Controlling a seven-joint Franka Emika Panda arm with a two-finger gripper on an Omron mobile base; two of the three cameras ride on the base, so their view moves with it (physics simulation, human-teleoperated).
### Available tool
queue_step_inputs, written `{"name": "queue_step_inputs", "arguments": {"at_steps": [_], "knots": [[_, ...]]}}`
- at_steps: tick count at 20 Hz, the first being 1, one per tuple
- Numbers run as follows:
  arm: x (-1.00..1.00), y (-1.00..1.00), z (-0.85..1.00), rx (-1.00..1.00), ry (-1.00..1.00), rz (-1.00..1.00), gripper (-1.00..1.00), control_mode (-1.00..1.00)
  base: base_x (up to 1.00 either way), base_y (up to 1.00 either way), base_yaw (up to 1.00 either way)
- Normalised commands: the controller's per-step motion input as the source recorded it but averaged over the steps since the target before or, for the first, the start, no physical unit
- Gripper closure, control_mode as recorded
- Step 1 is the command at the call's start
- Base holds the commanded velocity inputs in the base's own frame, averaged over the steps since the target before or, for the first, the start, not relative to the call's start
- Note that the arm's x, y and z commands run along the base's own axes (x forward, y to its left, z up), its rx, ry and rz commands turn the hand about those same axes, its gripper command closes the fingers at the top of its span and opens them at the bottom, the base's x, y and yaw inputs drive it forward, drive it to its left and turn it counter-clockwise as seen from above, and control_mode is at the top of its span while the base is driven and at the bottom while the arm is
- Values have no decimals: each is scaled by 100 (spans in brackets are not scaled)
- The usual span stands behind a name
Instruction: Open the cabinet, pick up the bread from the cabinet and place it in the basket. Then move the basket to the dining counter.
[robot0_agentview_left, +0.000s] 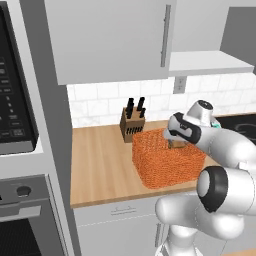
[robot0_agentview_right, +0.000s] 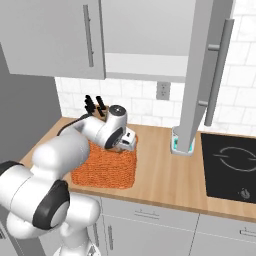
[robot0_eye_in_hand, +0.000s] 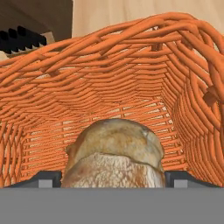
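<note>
**Over the basket, bread held low for release**

Above the rectangular orange woven wicker basket (robot0_agentview_left: 167, 162), the white arm's two-finger pincer (robot0_agentview_left: 176, 144) points down into the open top, and the small round golden-brown bread bun (robot0_eye_in_hand: 114, 157) sits between its two dark fingertips (robot0_eye_in_hand: 46, 178). In the hand view the tips stand one on each side of the bun, pressed to its flanks, so the pincer is closed on the bread about as wide as the bun itself. Beyond the bun the woven floor and walls of the basket spread out on all sides; the bread is therefore inside the basket's rim, though I cannot tell whether it touches the floor yet.

The hold looks chosen for a gentle drop: gripping the bun across its middle and carrying it down between the walls means it should land flat and stay put, not bounce off the rim.

The basket rests on the light wood worktop (robot0_agentview_left: 100, 167) with the white tile backsplash, just beside the wooden knife block with black handles (robot0_agentview_left: 132, 122), and near the front edge where the arm reaches it easily. Overhead, the narrow light grey cabinet door (robot0_agentview_right: 202, 75) with its long silver bar handle stands swung open toward the room, showing the white shelf (robot0_agentview_left: 207, 62) bare.

By my judgement the placing step is nearly finished; letting go, then carrying the basket to the dining counter, remain.
</note>
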Motion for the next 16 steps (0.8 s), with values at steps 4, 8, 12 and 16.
{"name": "queue_step_inputs", "arguments": {"at_steps": [4,8,12,16], "knots": [[-1,31,-35,-1,0,0,-100,-100,0,0,0],[0,23,-17,0,0,0,-100,-100,0,0,0],[0,8,-5,0,0,0,-100,-100,0,0,0],[-4,12,0,-1,0,0,-100,-100,0,0,0]]}}
